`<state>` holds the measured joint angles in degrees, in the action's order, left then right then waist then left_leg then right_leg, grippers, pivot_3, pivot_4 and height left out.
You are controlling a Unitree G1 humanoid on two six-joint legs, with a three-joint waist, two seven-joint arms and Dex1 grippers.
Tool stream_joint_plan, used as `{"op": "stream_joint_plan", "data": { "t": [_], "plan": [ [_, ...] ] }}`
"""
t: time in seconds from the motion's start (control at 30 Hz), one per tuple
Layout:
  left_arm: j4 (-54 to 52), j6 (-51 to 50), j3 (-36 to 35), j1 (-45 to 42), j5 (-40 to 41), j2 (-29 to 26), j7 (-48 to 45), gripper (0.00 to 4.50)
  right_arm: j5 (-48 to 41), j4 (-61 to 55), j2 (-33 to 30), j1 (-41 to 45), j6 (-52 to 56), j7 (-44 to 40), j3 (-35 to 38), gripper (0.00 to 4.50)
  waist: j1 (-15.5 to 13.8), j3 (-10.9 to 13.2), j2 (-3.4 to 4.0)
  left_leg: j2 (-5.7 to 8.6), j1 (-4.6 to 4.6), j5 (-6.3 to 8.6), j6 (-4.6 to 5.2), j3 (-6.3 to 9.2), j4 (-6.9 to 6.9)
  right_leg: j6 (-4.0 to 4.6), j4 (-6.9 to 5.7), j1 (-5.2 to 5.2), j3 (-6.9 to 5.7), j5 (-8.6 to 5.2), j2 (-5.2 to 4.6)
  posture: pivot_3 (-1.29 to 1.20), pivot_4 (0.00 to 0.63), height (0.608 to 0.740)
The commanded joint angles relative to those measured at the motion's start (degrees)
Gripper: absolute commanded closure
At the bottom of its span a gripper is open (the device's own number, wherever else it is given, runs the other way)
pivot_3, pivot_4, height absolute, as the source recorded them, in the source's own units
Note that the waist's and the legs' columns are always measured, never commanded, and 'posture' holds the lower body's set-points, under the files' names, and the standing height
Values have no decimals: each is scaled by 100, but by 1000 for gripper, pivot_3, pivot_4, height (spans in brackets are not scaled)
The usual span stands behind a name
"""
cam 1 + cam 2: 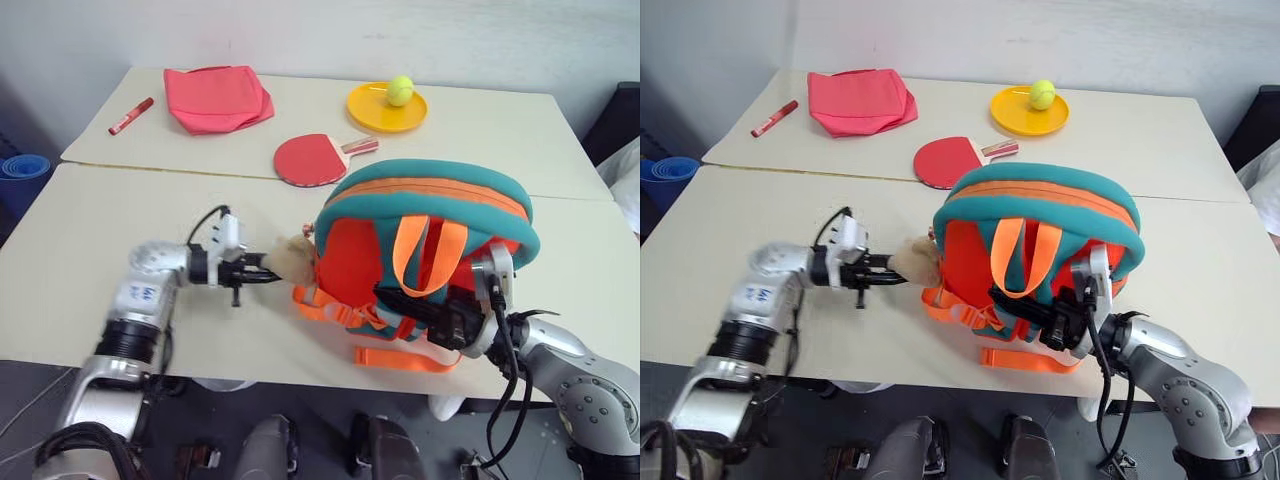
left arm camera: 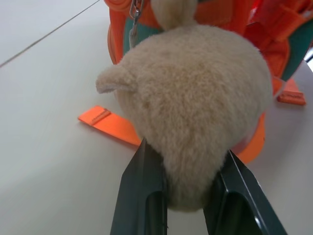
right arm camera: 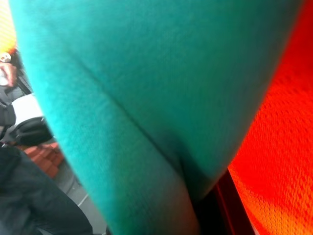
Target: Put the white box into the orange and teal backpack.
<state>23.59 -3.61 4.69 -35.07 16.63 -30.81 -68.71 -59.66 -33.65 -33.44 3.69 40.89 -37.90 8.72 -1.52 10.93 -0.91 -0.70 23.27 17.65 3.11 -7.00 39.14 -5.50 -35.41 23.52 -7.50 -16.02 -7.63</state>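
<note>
I have the left pincer [image 1: 268, 277] closed around the beige plush toy [image 2: 190, 112] that hangs off the orange and teal backpack [image 1: 430, 235]; in the left wrist view the fur bulges between my two fingers [image 2: 142, 196], so that grip is on the toy and not on the bag's cloth. The right pincer [image 1: 1025, 308] is clamped narrow on the near lower side of the backpack, a fold of teal fabric pinched in it, with the orange straps [image 1: 345, 310] trailing just beside it on the worktop [image 1: 100, 250].

The backpack stands upright between my two pincers, its orange back panel facing me. I cannot find the white box on the worktop around it, and I cannot see into the bag from here, so whether the box is inside I cannot tell. Well beyond the left pincer lie a red paddle [image 1: 315, 158], a red-pink pouch [image 1: 217, 97], a yellow plate [image 1: 386, 107] with a ball [image 1: 400, 90], and a red marker [image 1: 131, 116].

I judge I am at the bag-handling stage: steadying it with both arms. The next move calls for letting go of the toy, since it gives me no purchase on the opening, and then finding the zipper edge to check the compartment.
</note>
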Motion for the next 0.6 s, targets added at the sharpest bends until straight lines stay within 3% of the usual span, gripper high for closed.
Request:
{"op": "stream_joint_plan", "data": {
  "t": [0.03, 0.07, 0.23, 0.37, 0.47, 0.53, 0.6],
  "plan": [
    [-712, -345, -80, 189, -22, 19, 420, 3973, 919, 102, 148, -24, -822, 31, -9, 4500, 11, -1, 0, 0, 0, 0, 0, 1, 0, 0, -1, 0, 0, 0, -2, 0, 150, 740],
    [-845, -423, -126, 247, 63, 14, 401, 3973, 1217, 173, 109, -48, -1036, -78, -59, 4500, 17, -1, 0, 0, -1, 1, -1, 0, 0, 0, -1, 1, 2, 0, -2, 0, 150, 740],
    [-1535, -959, -598, 754, 584, -516, 38, 2349, 1805, 169, -431, -531, -1650, -886, 166, 2882, 29, -1, 1, -2, -1, 2, -4, -3, -4, 0, 2, 1, 1, 0, 5, 0, 150, 740],
    [-1938, -1230, -1388, 1525, 1048, -1309, -264, 1073, 1687, -27, -1162, -1555, -1697, -1556, 1514, 1505, 25, 2, 6, -4, -5, 3, -5, -2, -7, 1, 5, -1, 3, -1, -4, 0, 150, 740],
    [-2157, -1274, -1969, 2101, 1213, -1470, 29, 140, 2213, 537, -1492, -2416, -2342, -2391, 2217, 475, 10, 1, 5, -14, -10, 7, -9, 7, -8, 1, 24, -15, 0, -1, -10, 0, 150, 740],
    [-2294, -1259, -2412, 2461, 1353, -1411, 278, 0, 2833, 1417, -1605, -2688, -3312, -2883, 2490, 22, -13, 1, 6, -13, -21, 25, -4, 11, -9, 1, 51, -28, -2, -1, -14, 0, 150, 740],
    [-2480, -983, -2539, 2886, 1248, -1467, 177, 0, 3104, 2314, -1648, -2651, -3886, -3143, 2589, 22, 13, -1, 1, -13, -25, 33, 0, 11, -8, -3, 58, -34, 1, 1, -18, 0, 150, 740]
  ]
}}
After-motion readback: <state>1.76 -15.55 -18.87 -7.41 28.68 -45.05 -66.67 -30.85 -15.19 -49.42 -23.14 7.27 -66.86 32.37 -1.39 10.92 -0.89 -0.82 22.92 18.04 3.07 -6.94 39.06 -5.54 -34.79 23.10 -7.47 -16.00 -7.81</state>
